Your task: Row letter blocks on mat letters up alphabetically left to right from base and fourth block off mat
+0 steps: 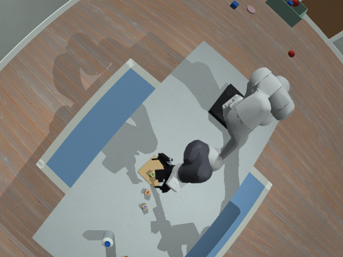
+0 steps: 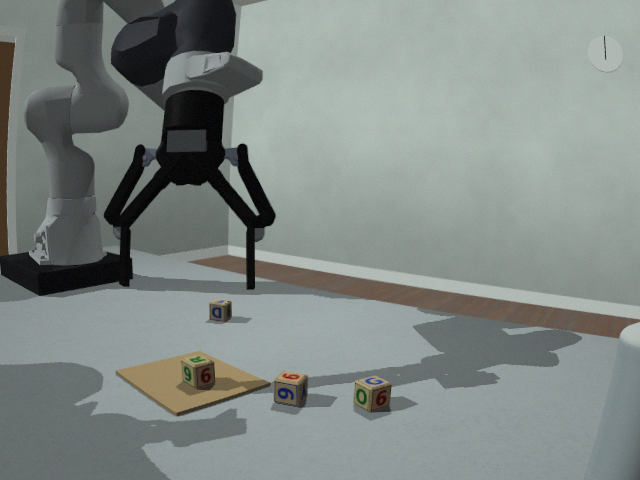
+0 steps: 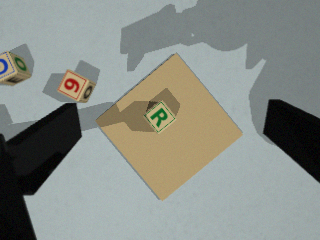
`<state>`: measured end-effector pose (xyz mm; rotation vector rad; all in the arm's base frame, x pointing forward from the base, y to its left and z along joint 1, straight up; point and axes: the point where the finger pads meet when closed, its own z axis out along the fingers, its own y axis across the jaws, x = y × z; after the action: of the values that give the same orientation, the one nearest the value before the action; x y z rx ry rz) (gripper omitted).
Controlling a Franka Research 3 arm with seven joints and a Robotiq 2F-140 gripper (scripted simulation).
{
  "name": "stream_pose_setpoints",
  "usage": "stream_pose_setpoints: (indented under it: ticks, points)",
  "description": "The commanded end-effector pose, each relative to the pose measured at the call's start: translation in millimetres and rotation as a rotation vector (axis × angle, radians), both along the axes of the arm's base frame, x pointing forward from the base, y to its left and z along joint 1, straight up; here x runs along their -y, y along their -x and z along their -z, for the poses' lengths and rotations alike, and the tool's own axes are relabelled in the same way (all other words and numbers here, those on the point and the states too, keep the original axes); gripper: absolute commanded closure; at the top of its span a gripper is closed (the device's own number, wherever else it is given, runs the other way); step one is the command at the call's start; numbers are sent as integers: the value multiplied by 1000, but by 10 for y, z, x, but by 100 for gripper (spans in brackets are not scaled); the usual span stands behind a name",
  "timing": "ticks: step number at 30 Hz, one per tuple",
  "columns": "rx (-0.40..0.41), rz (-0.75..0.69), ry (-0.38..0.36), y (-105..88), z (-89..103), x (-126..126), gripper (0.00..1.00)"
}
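A tan square mat (image 1: pixel 143 168) (image 2: pixel 149 379) (image 3: pixel 195 160) lies on the grey table. A block with a green R on top (image 1: pixel 151 173) (image 2: pixel 197 370) (image 3: pixel 160 117) stands on the mat. A block with a red 6 or 9 on top (image 1: pixel 147 192) (image 2: pixel 290 388) (image 3: pixel 74 86) stands just off the mat's corner. A block with a blue G on top (image 1: pixel 144 206) (image 2: pixel 372 393) (image 3: pixel 10 67) stands beyond it. A fourth block (image 2: pixel 220 310) with a blue D on its side stands apart, nearer the robot's base; its top is not readable. My gripper (image 1: pixel 163 173) (image 2: pixel 187 283) (image 3: pixel 172 118) is wide open and empty, high above the mat.
The robot's black base (image 1: pixel 221 106) (image 2: pixel 62 276) stands behind the mat. A white cylinder with a blue cap (image 1: pixel 107 241) (image 2: pixel 617 403) stands beyond the G block. A blue rug shows on both sides of the grey table. A red ball (image 1: pixel 291 53) lies far off on the wood floor.
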<state>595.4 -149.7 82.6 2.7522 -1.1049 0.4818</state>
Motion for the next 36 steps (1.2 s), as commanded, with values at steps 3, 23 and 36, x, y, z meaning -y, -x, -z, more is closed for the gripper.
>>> stream_pose_setpoints:
  ticks: [3, 23, 36]
  points:
    - [3, -2, -1, -10, -13, -3, 0]
    - [-23, 71, -53, 206, -110, -408, 0]
    - [-120, 264, -200, 1034, -247, -1536, 0]
